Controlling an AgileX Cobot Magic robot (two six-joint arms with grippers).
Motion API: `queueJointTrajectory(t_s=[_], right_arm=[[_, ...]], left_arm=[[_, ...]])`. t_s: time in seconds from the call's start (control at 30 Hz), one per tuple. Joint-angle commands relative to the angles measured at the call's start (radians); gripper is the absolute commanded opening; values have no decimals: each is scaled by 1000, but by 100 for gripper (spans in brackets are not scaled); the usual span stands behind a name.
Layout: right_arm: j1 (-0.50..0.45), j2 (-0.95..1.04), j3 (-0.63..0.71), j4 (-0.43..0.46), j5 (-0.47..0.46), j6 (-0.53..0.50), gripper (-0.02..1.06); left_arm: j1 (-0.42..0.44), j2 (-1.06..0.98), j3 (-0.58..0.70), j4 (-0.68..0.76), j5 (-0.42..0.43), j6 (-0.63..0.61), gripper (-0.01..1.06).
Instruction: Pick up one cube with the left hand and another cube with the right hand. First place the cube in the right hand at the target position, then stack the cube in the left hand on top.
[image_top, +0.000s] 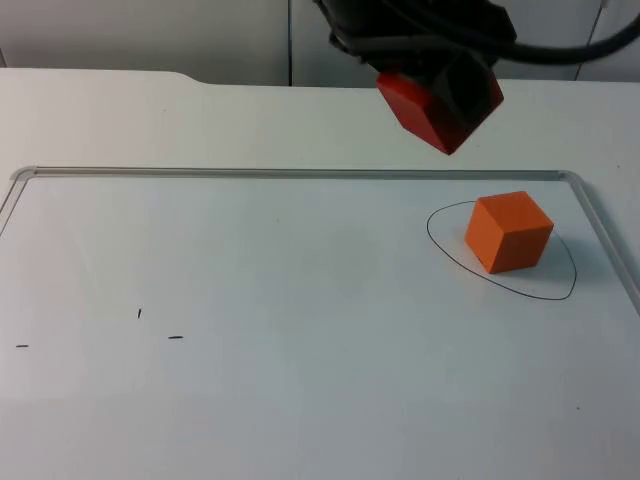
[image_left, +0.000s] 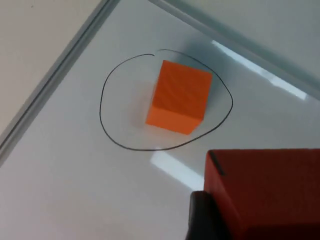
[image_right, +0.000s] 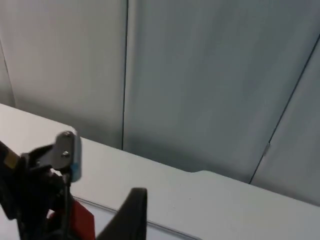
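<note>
Black two-finger grippers are showing on both arms.
The left gripper (image_top: 445, 95) is showing a bulky black housing and dark, matte, squared fingers (image_left: 200, 217); the right gripper (image_right: 131, 219) is presenting one black, wedge-shaped fingertip.

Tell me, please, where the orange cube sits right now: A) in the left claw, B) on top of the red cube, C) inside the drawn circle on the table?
C: the orange cube rests inside the drawn circle, while the left claw holds the red cube above it.
</note>
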Motion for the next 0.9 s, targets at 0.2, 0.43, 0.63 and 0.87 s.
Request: queueJointTrajectory(t_s=[0.2, 0.43, 0.63, 0.87], right_arm=[[4, -95, 4, -4, 59, -7, 105], [4, -100, 4, -4, 85, 6, 105], [4, -100, 4, -1, 87, 6, 105], [4, -100, 4, 1, 92, 8, 105]], left_arm=[[-31, 170, -227, -31, 69, 36, 8], [-57, 312, -448, -4, 177, 15, 1], [-65, 392, -565, 72, 189, -33, 0], [-63, 409, -567, -55, 109, 45, 0]])
